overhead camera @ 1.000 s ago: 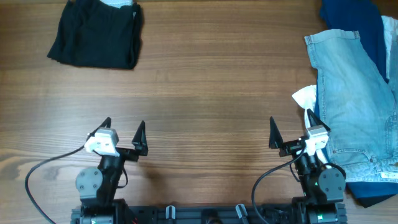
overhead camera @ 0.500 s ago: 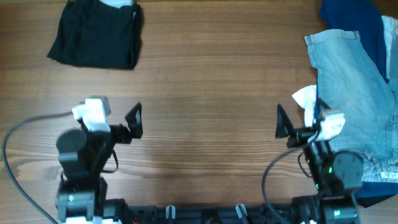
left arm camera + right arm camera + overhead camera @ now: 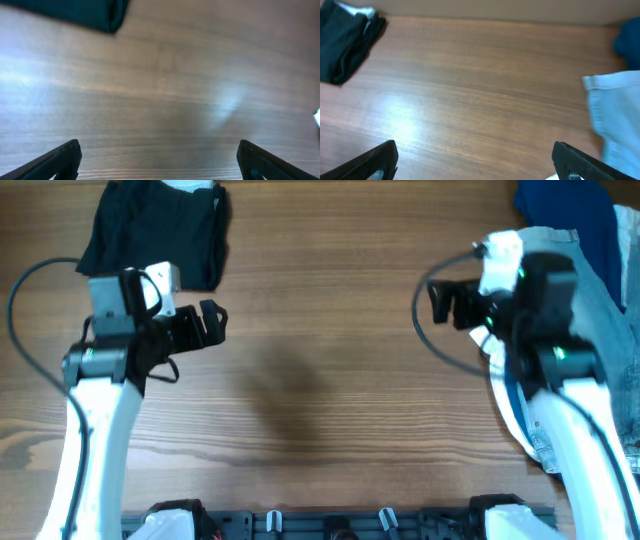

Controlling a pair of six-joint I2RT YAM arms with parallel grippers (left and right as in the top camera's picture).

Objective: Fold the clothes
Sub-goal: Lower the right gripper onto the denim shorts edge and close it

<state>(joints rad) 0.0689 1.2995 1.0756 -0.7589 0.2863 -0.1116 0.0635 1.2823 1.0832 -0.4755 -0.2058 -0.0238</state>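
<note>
The pale light-blue denim shorts [image 3: 612,330] lie at the right edge of the table, partly hidden under my right arm; they also show in the right wrist view [image 3: 615,110]. A dark navy garment [image 3: 560,205] lies behind them at the far right. A folded black garment [image 3: 150,225] lies at the far left and shows in both wrist views [image 3: 75,10] [image 3: 345,40]. My left gripper [image 3: 212,325] [image 3: 160,160] is open and empty over bare wood. My right gripper [image 3: 447,300] [image 3: 475,160] is open and empty, just left of the shorts.
The wooden table [image 3: 320,380] stretches between the two garment piles. The arm bases and cables sit along the front edge [image 3: 330,525]. The navy garment shows at the right edge of the right wrist view [image 3: 627,40].
Both arms have lifted from their low pose at the front edge and reached further onto the table. The left gripper is now near the black garment, the right one beside the shorts. Both stay open.
</note>
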